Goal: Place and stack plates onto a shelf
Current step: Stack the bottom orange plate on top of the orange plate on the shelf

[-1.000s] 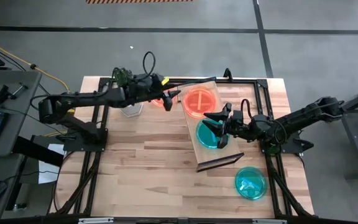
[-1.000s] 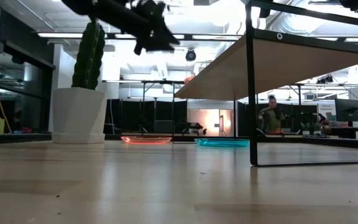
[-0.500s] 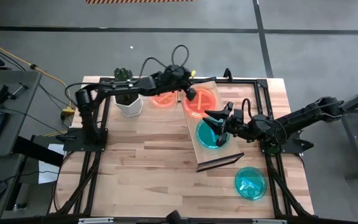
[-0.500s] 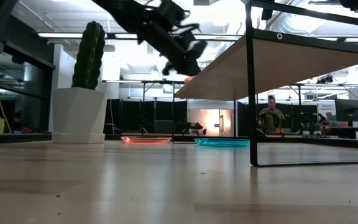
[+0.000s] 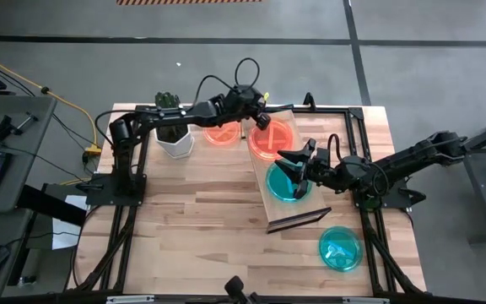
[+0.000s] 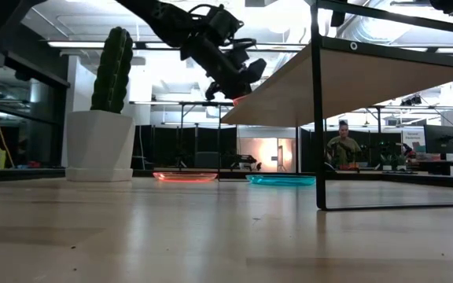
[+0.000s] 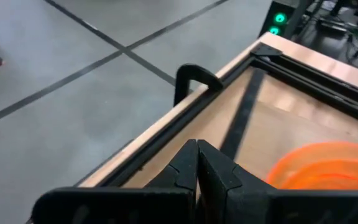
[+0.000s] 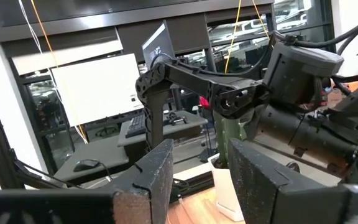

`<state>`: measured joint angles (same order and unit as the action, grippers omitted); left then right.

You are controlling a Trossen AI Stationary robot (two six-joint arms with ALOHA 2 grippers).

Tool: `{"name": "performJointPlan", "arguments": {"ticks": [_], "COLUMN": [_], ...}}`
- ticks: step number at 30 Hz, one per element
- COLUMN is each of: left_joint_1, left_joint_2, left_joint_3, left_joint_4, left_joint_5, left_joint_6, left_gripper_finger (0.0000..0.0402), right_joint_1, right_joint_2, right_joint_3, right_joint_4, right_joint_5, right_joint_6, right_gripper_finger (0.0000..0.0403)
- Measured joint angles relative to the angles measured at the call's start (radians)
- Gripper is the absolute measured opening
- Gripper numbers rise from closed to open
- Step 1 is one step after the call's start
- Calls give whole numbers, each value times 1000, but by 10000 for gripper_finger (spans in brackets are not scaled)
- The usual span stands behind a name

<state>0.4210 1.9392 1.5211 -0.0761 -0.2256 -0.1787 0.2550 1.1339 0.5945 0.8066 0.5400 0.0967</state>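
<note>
One orange plate [image 5: 272,138] lies on the far end of the shelf [image 5: 304,213], and a teal plate [image 5: 285,183] lies beside it on the plank. A second orange plate [image 5: 221,133] and a second teal plate [image 5: 340,247] rest flat on the table. My left gripper [image 5: 261,120] hovers shut at the shelf's far end [image 6: 246,75], next to the orange plate [image 7: 328,169], with nothing between its fingers [image 7: 197,163]. My right gripper [image 5: 297,165] stands open above the teal plate on the shelf, its fingers [image 8: 157,177] apart with nothing between them.
A white pot with a cactus [image 5: 174,135] stands at the table's far left [image 6: 101,141]. A black clamp [image 7: 194,78] sits on the table's far edge. The shelf's dark leg [image 6: 318,118] stands on the table. Bare wood [image 5: 192,228] lies toward the near edge.
My left gripper has swung from above the orange plate on the table toward the table's right, to the shelf's far end, and has shut. That orange plate now shows whole on the table. My right gripper has kept still.
</note>
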Motion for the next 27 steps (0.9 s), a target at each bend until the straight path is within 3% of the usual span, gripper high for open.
{"name": "performJointPlan", "arguments": {"ticks": [27], "left_joint_1": [-51], "left_joint_2": [4], "left_joint_3": [0], "left_joint_4": [-34], "left_joint_5": [-14], "left_joint_6": [50], "left_gripper_finger": [0], "right_joint_1": [0], "right_joint_2": [0], "right_joint_3": [0], "right_joint_4": [5], "right_joint_5": [-1], "right_joint_6": [0], "right_gripper_finger": [140]}}
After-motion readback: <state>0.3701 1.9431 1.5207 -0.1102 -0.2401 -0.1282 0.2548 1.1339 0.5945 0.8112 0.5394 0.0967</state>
